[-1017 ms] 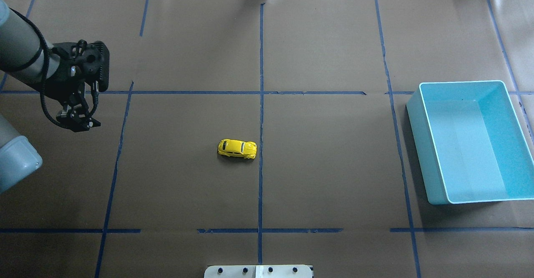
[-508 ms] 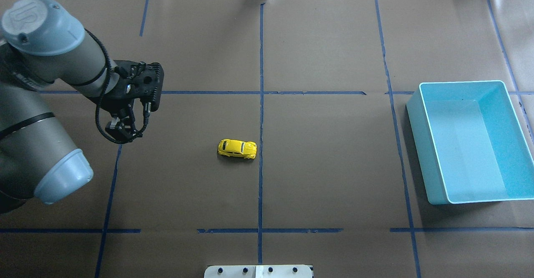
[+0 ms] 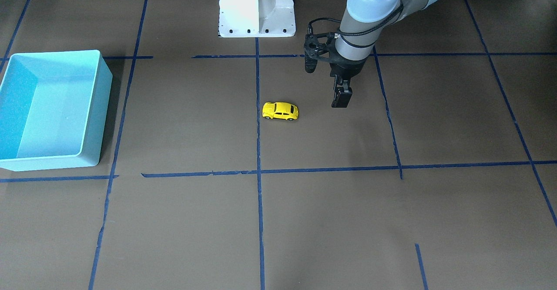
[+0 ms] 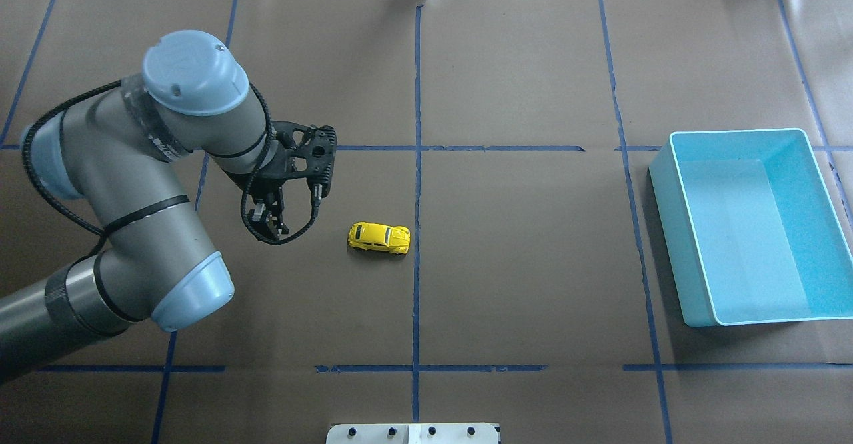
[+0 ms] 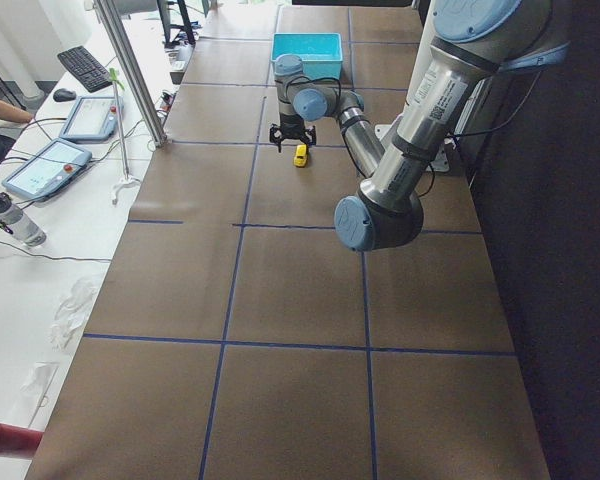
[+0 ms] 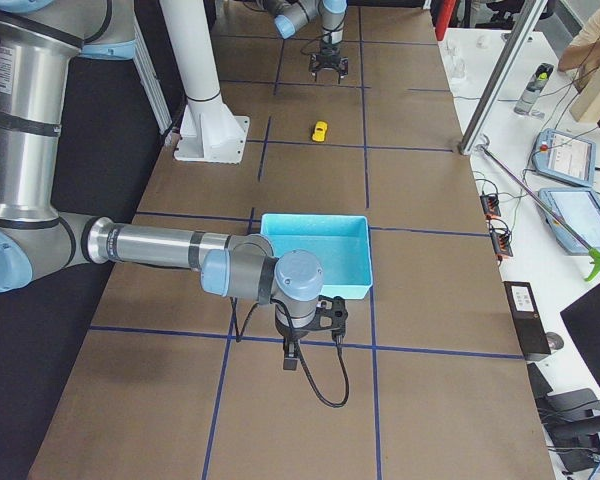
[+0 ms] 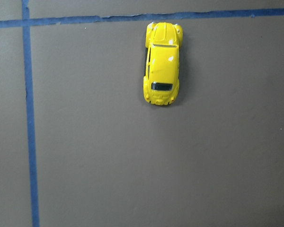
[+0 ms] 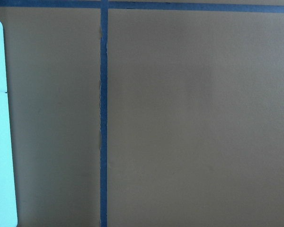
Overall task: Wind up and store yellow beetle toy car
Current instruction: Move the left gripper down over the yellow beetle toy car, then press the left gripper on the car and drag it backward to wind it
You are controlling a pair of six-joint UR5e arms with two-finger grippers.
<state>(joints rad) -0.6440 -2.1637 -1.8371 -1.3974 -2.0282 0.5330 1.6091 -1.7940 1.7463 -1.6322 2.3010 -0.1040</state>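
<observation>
Seen from across the table, the yellow toy car [image 3: 280, 111] sits on its wheels on the brown paper just beside the blue tape line [image 3: 257, 107] that runs down the middle, and the left gripper [image 3: 341, 100] hangs near it with nothing in it, fingers pointing down and spread apart. Well apart from both, the light blue bin [image 3: 102, 107] stands by that view's left edge, with the white robot base [image 3: 256, 7] at the top. From overhead, the left gripper [image 4: 268, 229] is on the car's [image 4: 378, 237] left, not touching it, and its fingers are open; the bin [image 4: 673, 231] lies far off to the right. From the left end of the table, the car [image 5: 301, 155] is a small yellow spot beside the left gripper [image 5: 289, 143], with the bin [image 5: 307, 45] beyond. From the right end, the right gripper [image 6: 292, 360] hangs over the paper just in front of the bin [image 6: 315, 290]; whether it is open I cannot tell. The car [image 6: 320, 131] is far up the table. The left wrist camera looks straight down on the car [image 7: 162, 64], one end close to a tape line. The right wrist camera shows only paper, tape and an edge of the bin [image 8: 0, 132].
</observation>
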